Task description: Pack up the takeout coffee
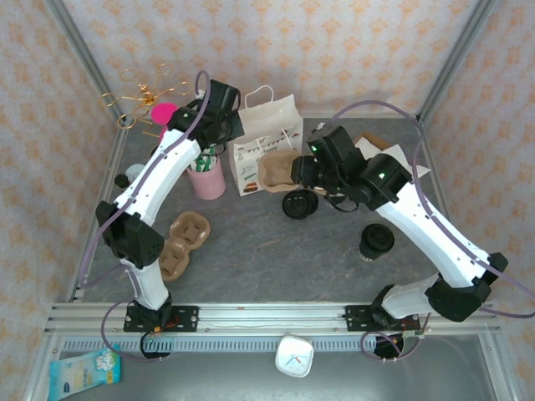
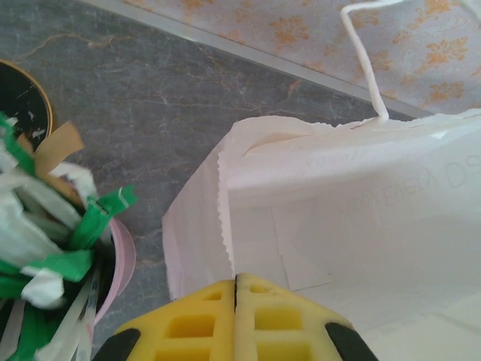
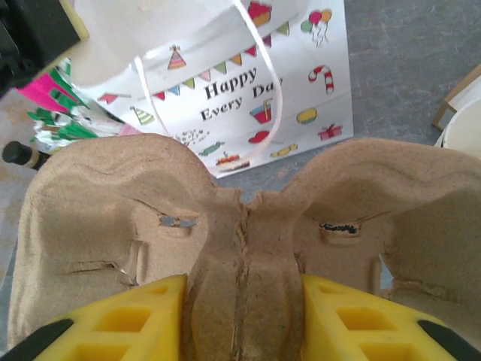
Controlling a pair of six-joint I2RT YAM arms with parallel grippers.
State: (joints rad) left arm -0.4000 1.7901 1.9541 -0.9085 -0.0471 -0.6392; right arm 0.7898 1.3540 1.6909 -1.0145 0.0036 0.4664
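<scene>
- spare carrier [image 1: 185, 241]: brown pulp, two wells, flat on the worktop [image 1: 276, 259] just beside the left arm's elbow.
- takeout coffee [image 1: 376, 241]: dark cup with its black lid on, upright on the worktop right of centre. It is close beside the right forearm and well apart from the bag. Both hands are away from it.
- black discs [image 1: 298, 203]: they look like stacked lids, on the worktop just below the right hand. Can't tell how many.
- right hand [image 3: 240, 323]: partly closed, with the yellow pads clamped either side of the middle ridge of a pulp carrier [image 3: 248, 226]. The carrier's wells face the wrist camera and it sits just in front of the bag.
- pink tub [image 1: 207, 180]: stuffed with green and white sachets, just left of the bag.
- paper bag [image 1: 269, 138]: white with a party print, "Happy Every Day" facing the arms. It is upright with the mouth open and the back cord handle up, the front one hanging down over the print.
- left hand [image 2: 235, 316]: fully closed, pads meeting. The bag's serrated top edge runs straight into the seam, so the rim looks pinched.
</scene>
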